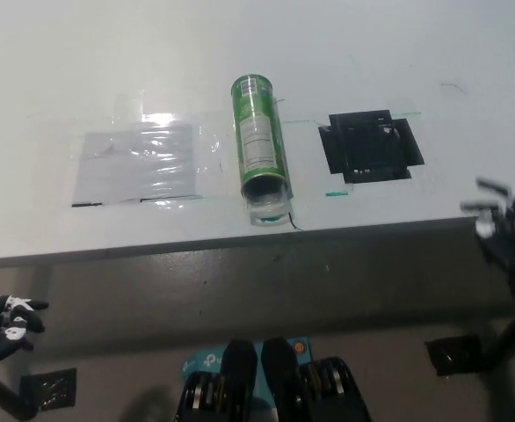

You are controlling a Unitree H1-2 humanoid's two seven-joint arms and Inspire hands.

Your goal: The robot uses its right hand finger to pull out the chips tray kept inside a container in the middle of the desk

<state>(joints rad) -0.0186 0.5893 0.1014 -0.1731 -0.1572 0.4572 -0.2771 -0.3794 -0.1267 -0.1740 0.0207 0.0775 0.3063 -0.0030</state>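
A green can is lying on its side in the middle of the white desk, its open mouth pointing toward the desk's near edge. A clear tray is sticking a little way out of that mouth, stopping just short of the edge. A white label is facing up along the can's side, and the green closed end is pointing away from the robot.

To the left of the can, a sheet of clear plastic is lying flat on the desk and catching glare. To the right of the can, a patch of black tape is sitting on the desk, well apart from the can. Bits of green tape are showing near that patch.

The right hand is hanging far to the right of the can, at the desk's near edge, touching nothing; it is blurred, its fingers looking spread and empty. The left hand is resting below the desk edge, far to the left of the can, holding nothing, with its fingers apart.
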